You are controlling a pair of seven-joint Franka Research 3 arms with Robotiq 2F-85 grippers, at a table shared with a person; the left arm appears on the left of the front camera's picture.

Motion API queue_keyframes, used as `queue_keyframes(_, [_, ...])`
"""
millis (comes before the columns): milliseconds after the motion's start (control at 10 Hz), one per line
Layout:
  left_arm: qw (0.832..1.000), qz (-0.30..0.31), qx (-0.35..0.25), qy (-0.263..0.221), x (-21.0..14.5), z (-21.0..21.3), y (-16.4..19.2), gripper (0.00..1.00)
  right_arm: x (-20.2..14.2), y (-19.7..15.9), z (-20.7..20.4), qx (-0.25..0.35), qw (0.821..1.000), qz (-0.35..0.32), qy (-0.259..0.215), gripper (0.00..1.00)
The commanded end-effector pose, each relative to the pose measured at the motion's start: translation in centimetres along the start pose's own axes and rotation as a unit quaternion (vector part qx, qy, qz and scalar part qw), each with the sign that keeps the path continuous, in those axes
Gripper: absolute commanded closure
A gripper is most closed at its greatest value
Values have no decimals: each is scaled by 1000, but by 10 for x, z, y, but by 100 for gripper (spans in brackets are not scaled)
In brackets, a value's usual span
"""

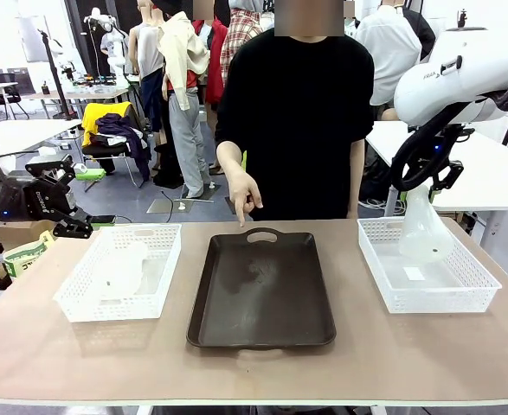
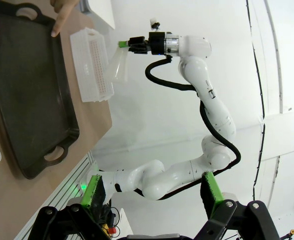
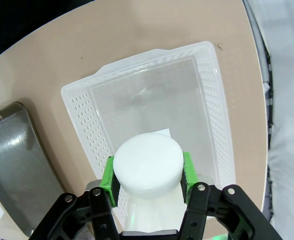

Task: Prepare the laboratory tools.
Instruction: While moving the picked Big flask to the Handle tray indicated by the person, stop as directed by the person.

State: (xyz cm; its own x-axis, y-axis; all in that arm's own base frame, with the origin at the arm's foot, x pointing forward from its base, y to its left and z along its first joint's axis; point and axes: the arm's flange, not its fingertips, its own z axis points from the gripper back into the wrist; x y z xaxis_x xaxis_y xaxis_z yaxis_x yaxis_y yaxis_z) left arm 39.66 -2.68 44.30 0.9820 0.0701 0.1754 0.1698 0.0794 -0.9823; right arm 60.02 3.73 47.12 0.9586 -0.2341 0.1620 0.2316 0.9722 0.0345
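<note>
Right pincer [image 3: 148, 172] is shut on the narrow neck of one translucent flask [image 1: 424, 229], a green pad on either side. From its own wrist, the flask is little more than a round white face between the fingers. The flask hangs slightly tilted over the right basket [image 1: 435, 300], and the front view does not settle whether its base touches the basket floor. A second flask [image 1: 119, 270] lies on its side in the left basket [image 1: 106, 309], pale against the white mesh and hard to outline. Off the table's left edge, the left pincer [image 2: 152, 192] has its jaws wide apart with nothing between them. That arm is partly cut off by the frame in the front view. At the far side, a person's hand [image 1: 243, 194] points one finger down at the far handle of the dark tray [image 1: 262, 294]. The tray lies between the two baskets with bare table around it.
</note>
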Motion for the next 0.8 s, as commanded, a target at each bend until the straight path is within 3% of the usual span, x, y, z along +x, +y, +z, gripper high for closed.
queue_keyframes(0, [1000,-6,-1,-2,-1,1,0,0,2,1,1,-3,1000,-1,-5,100])
queue_keyframes(700, [1000,-6,-1,-2,-1,1,0,0,-3,-1,5,-6,1000,2,12,100])
